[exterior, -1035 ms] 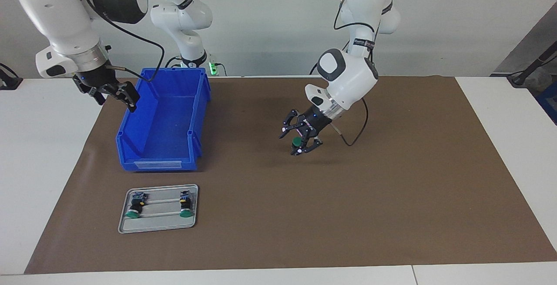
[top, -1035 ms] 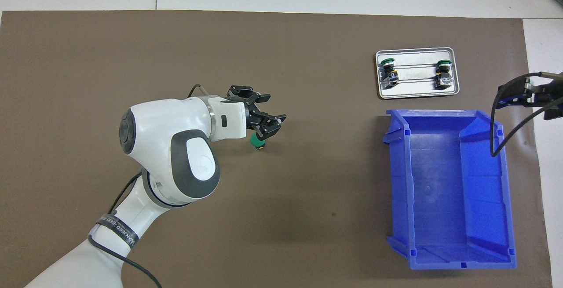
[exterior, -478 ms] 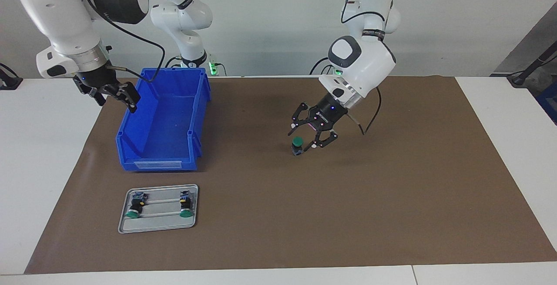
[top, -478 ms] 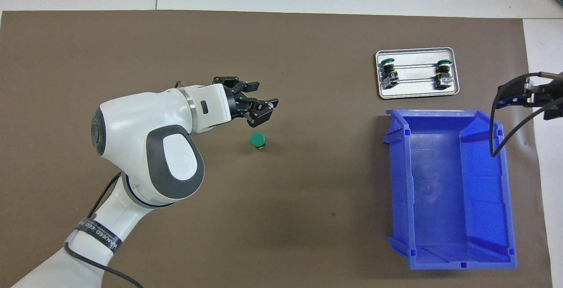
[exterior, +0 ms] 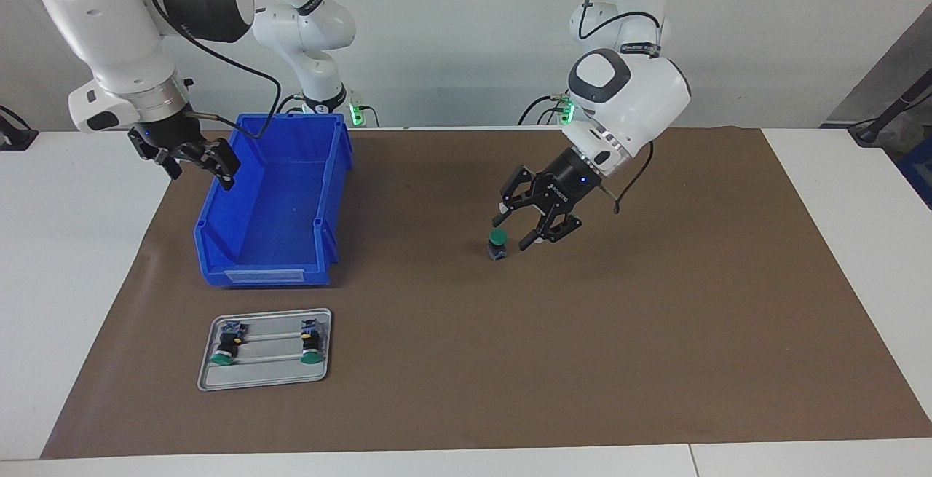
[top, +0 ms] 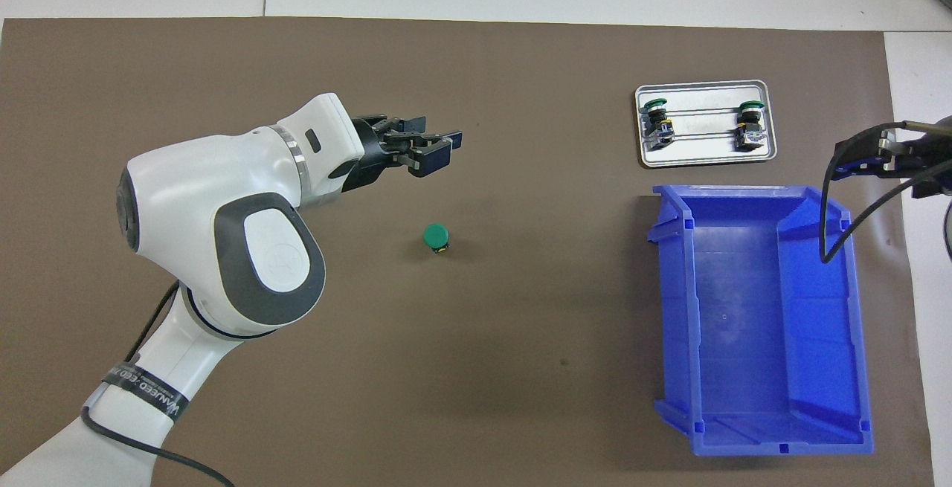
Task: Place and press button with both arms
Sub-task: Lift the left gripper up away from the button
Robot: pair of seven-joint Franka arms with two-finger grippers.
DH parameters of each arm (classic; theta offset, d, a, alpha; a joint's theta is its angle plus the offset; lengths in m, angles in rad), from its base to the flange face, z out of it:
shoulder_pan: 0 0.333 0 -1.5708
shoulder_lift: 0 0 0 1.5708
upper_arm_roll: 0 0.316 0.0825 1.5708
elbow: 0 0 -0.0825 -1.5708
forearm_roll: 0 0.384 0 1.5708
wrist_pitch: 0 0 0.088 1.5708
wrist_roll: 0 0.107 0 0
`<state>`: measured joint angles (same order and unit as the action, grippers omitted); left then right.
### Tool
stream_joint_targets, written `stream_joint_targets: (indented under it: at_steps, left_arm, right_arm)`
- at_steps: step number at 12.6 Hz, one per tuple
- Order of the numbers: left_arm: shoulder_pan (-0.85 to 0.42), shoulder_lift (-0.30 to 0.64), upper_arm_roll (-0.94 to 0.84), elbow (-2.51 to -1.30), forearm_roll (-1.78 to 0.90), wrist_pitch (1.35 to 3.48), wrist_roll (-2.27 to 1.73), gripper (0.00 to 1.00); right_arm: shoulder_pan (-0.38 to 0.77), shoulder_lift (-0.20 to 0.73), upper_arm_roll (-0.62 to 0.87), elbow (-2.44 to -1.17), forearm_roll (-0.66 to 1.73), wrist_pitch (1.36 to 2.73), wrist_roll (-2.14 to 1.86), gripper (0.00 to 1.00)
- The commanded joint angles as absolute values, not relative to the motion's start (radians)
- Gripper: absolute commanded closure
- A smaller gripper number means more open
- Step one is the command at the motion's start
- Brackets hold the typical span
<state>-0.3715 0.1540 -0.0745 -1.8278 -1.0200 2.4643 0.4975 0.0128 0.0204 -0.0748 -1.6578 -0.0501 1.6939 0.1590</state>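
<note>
The right gripper (exterior: 198, 164) is seen raised at the right arm's end of the desk (exterior: 80, 244), hanging over the edge of the brown mat (exterior: 582, 360) just beside the blue bin (exterior: 273, 207). Its fingers (exterior: 222, 160) are spread wide apart and nothing is held between them. The right arm is found waiting.

The blue bin is observed standing on the mat, and nothing can be made out inside it. A small metal tray (exterior: 266, 371) is noted on the mat, farther from the robots than the bin. Two green-capped buttons (exterior: 226, 346) are lying in it on their sides, one toward each end of the tray, well apart from each other.

The button (exterior: 498, 244) is found near the middle of the mat, standing upright with its green cap on top and its dark body resting on the mat. It is not gripped by anything.

The left gripper (exterior: 526, 223) is seen in the air, over the mat just beside the button, toward the left arm's end of the desk. Its fingers (exterior: 542, 233) are parted and pointed downward at a slant, and nothing is held in them. In the overhead view the left gripper (top: 439, 151) is shown clear of the button (top: 436, 236), with bare mat visible between the two.
</note>
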Motion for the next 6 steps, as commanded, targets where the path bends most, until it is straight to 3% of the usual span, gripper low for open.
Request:
stream_joint_targets:
  at_steps: [1,6]
  left_arm:
    - [-0.310,0.164,-0.081,-1.728,-0.857,2.256,0.326,0.35]
    - [-0.310,0.213,-0.081,-1.551,-0.499,1.976,0.005,0.36]
  right_arm:
    - [0.003,-0.011,-0.075,-1.689,0.024,1.707,0.072,0.00]
    - [0.003,0.011,-0.078,-1.641,0.012,1.686,0.083,0.00]
